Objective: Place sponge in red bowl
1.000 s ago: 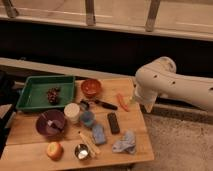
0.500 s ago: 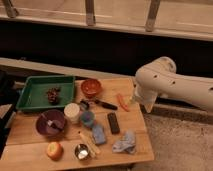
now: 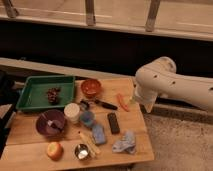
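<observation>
Camera view: the gripper is seen at the table's right edge, beside an orange item. Whether it is wide or narrow cannot be told, and nothing is seen held.

The sponge is found lying flat near the front edge, between a wooden utensil and a black bar, well apart from the red bowl.

A mistaken grasp is judged the main risk. A bluish cloth and a blue cup are crowded close by, and the neighbours could be knocked.

The sponge's long axis is laid roughly front to back, with the far end turned slightly left, towards the cup.
</observation>
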Tool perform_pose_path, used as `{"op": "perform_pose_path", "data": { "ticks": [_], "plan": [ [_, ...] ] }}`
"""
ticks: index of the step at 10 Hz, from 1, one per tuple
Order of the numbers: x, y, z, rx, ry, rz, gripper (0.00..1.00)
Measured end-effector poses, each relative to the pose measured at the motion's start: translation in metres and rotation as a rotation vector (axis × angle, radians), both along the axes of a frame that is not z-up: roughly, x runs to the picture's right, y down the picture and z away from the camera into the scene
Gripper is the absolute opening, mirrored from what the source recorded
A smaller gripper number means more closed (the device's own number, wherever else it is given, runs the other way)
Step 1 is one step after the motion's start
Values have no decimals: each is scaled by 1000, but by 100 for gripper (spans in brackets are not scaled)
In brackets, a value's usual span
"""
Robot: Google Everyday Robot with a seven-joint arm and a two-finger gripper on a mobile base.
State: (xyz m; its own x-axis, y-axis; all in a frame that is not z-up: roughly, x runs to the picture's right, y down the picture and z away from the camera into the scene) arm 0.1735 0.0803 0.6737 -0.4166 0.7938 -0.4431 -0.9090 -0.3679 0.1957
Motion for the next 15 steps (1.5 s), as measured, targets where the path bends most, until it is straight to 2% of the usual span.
{"op": "perform_pose_path", "data": {
  "ticks": [9, 10, 12, 15],
  "plan": [
    [0, 1, 0, 0, -1, -1, 65],
    [-4, 4, 1, -8, -10, -19, 65],
    [-27, 22, 9, -34, -47, -79, 65],
    [-76, 64, 30, -99, -136, -181, 65]
  ]
}}
